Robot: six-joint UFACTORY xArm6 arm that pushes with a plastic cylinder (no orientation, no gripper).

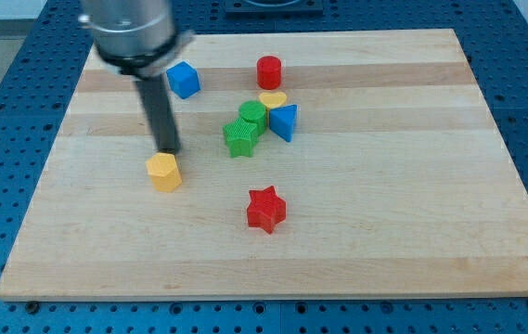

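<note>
Hovering just above the yellow hexagonal block (163,172) in the left-centre of the frame, my tip (168,149) sits at that block's upper edge, either touching it or a hair apart; the view does not settle which. No hand is fitted to this arm, only the dark rod, so nothing is clenched, released or grasped.

Up and to the right of the rod, a blue cube (184,79) lies alone near the upper left of the wooden worktop (412,186). A red cylinder (269,71) stands near the top centre. Below it a tight cluster gathers: a yellow heart-like block (273,98), a blue triangular block (284,122) just beneath it, a green block (253,115) of unclear shape beside them, and a green star-shaped block (240,138) touching that one at its lower left. A red star (265,209) rests by itself below the cluster, well apart from the yellow hexagonal block.

How far along anything is cannot be judged: most blocks lie loosely in the upper middle, with the tip against only one.
</note>
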